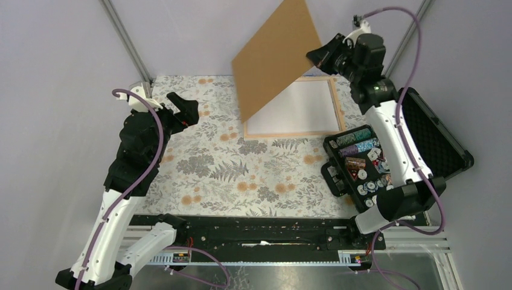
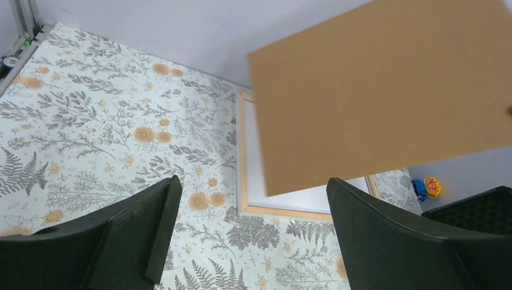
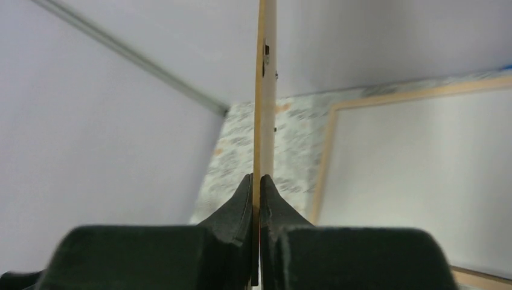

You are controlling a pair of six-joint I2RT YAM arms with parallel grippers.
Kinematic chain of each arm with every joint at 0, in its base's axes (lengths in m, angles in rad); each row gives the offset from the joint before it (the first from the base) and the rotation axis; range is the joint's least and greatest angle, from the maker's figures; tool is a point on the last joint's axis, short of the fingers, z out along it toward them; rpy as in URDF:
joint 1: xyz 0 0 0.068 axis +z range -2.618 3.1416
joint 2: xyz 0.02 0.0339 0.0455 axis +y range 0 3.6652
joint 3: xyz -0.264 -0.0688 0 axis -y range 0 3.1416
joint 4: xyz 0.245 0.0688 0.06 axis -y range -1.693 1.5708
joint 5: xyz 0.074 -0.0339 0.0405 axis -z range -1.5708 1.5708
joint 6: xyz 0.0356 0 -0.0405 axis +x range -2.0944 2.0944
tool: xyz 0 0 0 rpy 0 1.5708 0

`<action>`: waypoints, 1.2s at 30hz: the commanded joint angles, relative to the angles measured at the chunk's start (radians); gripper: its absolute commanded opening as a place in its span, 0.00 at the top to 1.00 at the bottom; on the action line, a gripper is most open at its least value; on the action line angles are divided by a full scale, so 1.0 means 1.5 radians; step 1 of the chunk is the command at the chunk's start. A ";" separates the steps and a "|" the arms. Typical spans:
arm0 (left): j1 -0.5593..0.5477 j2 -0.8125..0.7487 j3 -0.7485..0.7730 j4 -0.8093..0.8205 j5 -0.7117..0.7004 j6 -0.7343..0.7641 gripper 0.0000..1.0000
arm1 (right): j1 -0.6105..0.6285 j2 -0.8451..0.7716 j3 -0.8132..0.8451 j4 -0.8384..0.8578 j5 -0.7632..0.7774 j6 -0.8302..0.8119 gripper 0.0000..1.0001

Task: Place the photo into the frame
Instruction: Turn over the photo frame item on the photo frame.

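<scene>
Your right gripper (image 1: pixel 315 57) is pinched nearly shut on the right edge of the photo (image 1: pixel 275 57); in the right wrist view the board runs edge-on straight up from between the two fingertips. The photo hangs in the air, steeply tilted, with its plain brown back turned toward the overhead camera and its printed side hidden. Its high end is at the rear, and its low corner comes down by the near-left corner of the frame (image 1: pixel 296 133). You cannot tell whether that corner touches. The frame lies flat on the floral cloth (image 1: pixel 241 175) at the far side of the table, and its light wooden rails enclose a plain white panel (image 1: pixel 302 109), partly covered by the raised photo. Just to the right of the frame sits the black case (image 1: pixel 432 136), open, with its foam-lined lid thrown back to the right. Its tray holds chips (image 1: pixel 356 140) packed in rows: green and teal stacks on edge at the far end, round pale ones toward the near end, and a small brownish item between them too small to identify. Your left gripper (image 2: pixel 252 184) is spread wide and holds nothing, poised above the cloth to the left of the frame, well apart from both photo and frame.
</scene>
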 commanded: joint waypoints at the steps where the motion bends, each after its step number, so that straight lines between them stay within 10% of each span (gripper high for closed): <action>1: -0.004 -0.002 -0.023 0.033 -0.013 0.006 0.01 | 0.007 -0.014 0.163 -0.187 0.119 -0.217 1.00; 20: -0.003 0.243 -0.013 0.077 0.260 -0.086 0.01 | 0.091 0.026 0.266 -0.271 0.439 -0.521 1.00; 36: -0.003 0.275 0.017 0.100 0.247 -0.032 0.01 | 0.200 0.120 0.289 -0.230 0.668 -0.664 1.00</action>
